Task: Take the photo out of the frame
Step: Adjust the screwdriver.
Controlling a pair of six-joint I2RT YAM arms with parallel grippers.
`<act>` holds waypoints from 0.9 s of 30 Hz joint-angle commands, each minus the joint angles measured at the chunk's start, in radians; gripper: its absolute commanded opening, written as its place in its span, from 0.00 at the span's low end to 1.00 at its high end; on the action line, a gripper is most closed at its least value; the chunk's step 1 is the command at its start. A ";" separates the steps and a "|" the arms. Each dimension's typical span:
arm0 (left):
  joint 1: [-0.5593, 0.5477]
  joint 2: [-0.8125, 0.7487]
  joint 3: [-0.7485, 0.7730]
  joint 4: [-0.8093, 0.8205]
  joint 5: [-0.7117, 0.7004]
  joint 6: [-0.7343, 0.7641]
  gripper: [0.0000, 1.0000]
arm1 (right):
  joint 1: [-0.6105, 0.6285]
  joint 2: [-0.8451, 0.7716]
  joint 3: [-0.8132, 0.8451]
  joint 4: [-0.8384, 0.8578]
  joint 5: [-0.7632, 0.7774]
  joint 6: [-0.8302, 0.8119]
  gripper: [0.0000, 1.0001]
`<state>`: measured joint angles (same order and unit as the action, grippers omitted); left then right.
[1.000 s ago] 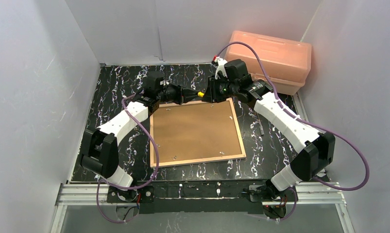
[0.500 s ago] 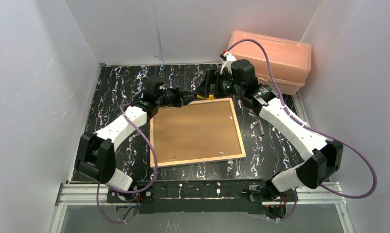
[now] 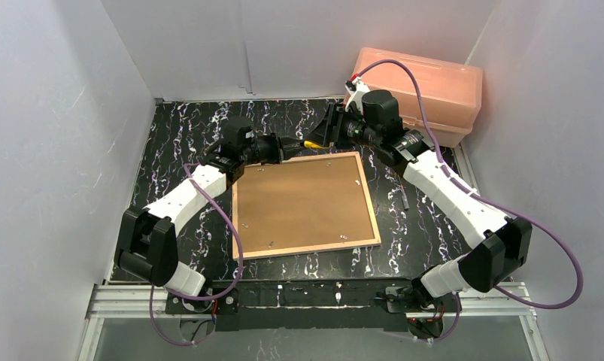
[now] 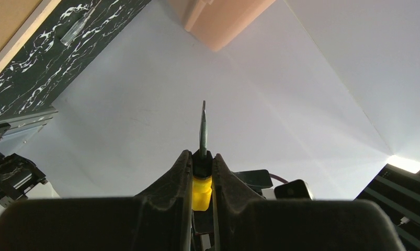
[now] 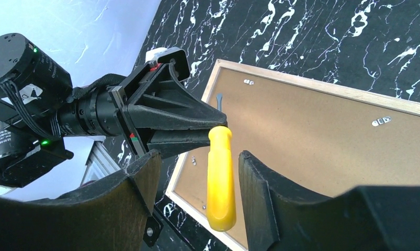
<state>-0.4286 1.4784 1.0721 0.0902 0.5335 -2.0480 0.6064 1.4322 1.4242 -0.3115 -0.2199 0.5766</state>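
frame [image 3: 371,203]: back up on table [image 3: 180,134], far edge just beside both hands
left hand [image 4: 201,157]: clamped on screwdriver [image 5: 220,178]
right hand [image 5: 199,161]: spread wide around it, probably not touching

The frame [image 3: 306,250] lies flat and face down on the table [image 3: 178,150], a large rectangle with narrow light-wood edges around a plain brown backing board [image 3: 302,201]. Small metal tabs [image 3: 344,236] sit near the board's edges. The frame's far edge runs just on the near side of the left end effector [image 3: 292,147] and the right end effector [image 3: 319,138], with the rest of the frame stretching away from both. The photo is hidden under the board.
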 commanded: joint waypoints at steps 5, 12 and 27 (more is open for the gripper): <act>-0.002 -0.017 0.022 0.035 0.004 -0.052 0.00 | -0.001 0.022 0.014 0.014 -0.041 -0.017 0.65; -0.002 -0.012 0.021 0.040 0.003 -0.059 0.00 | -0.001 0.039 0.024 0.005 -0.033 -0.033 0.47; -0.002 -0.012 0.011 0.046 -0.004 -0.071 0.00 | -0.002 0.043 0.043 -0.024 0.019 -0.055 0.02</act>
<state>-0.4286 1.4830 1.0721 0.1261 0.5320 -2.0724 0.6060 1.4811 1.4246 -0.3294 -0.2348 0.5404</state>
